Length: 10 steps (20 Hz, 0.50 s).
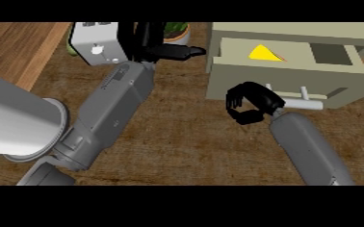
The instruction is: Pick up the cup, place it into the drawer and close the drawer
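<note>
Cup: not discernible anywhere. Potted plant (175, 30) at twelve o'clock, half hidden behind left hand (171, 52). Drawer (284, 57) at two o'clock, cut by right edge.

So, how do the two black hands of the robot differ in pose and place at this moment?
The left hand is stretched out with straight fingers pointing right, near the top of the view beside the white box; the right hand is curled, holding nothing visible. The left hand is apart from the beige drawer unit, while the right hand sits at its front, next to the grey handle. Both are black on grey forearms.
</note>
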### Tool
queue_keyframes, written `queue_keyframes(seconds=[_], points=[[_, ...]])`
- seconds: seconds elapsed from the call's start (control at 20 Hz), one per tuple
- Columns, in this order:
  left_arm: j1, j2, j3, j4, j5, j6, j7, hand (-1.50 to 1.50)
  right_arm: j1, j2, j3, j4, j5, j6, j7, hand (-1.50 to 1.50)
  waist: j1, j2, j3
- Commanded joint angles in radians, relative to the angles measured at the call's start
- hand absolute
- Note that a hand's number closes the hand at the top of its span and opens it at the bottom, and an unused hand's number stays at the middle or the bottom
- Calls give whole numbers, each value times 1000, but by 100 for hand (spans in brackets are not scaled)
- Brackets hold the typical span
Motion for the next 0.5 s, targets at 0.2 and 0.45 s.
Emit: queue_keyframes(seconds=[0.2, 0.45], points=[[107, 83, -9, -111, 10, -75, 51, -150, -202, -31, -174, 306, -39, -131, -189, 150, 53, 12, 4], [146, 103, -13, -135, 10, -110, 44, -150, -355, -99, -263, 417, -69, -138, -165, 150, 88, 32, 4]])
